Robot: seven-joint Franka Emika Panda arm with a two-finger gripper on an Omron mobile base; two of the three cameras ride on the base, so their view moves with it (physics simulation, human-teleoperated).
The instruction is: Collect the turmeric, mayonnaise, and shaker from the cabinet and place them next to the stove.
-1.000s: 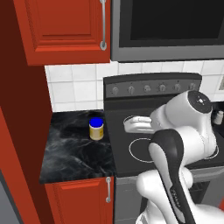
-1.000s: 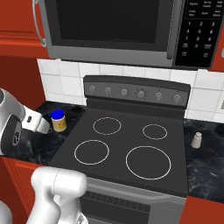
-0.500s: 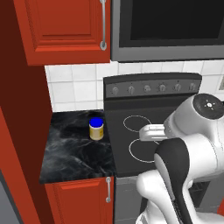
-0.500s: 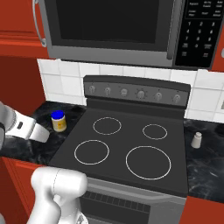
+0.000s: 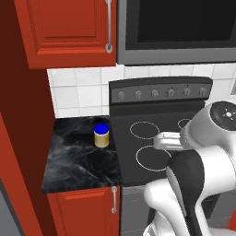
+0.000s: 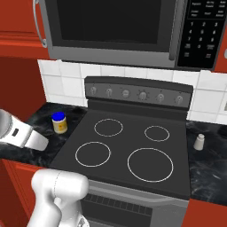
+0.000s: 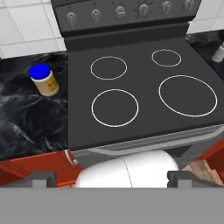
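Black marbled tabletop (image 5: 69, 170) lies to the left of the stove (image 6: 133, 133), and on it stands the mayonnaise (image 5: 101, 135), a squat cream-yellow jar with a blue lid, upright and just beside the stove's left edge. In the right base view the same jar (image 6: 59, 123) sits near the tiled back wall, and in the hand view it (image 7: 43, 80) appears at the upper left, apart from everything else. On the tabletop right of the stove stands the shaker (image 6: 199, 141), small, pale and upright, near the stove's right edge; in the hand view its side shows at the right border (image 7: 218, 52). The stove's glass top with four white rings is bare. Above the left tabletop hangs the cabinet (image 5: 69, 32), its red door closed, the silver handle (image 5: 109, 25) along its right edge. A black microwave (image 6: 115, 31) hangs over the stove. The tool (image 7: 109, 177) hangs in front of the stove's front edge, its two dark tips wide apart with nothing between them.
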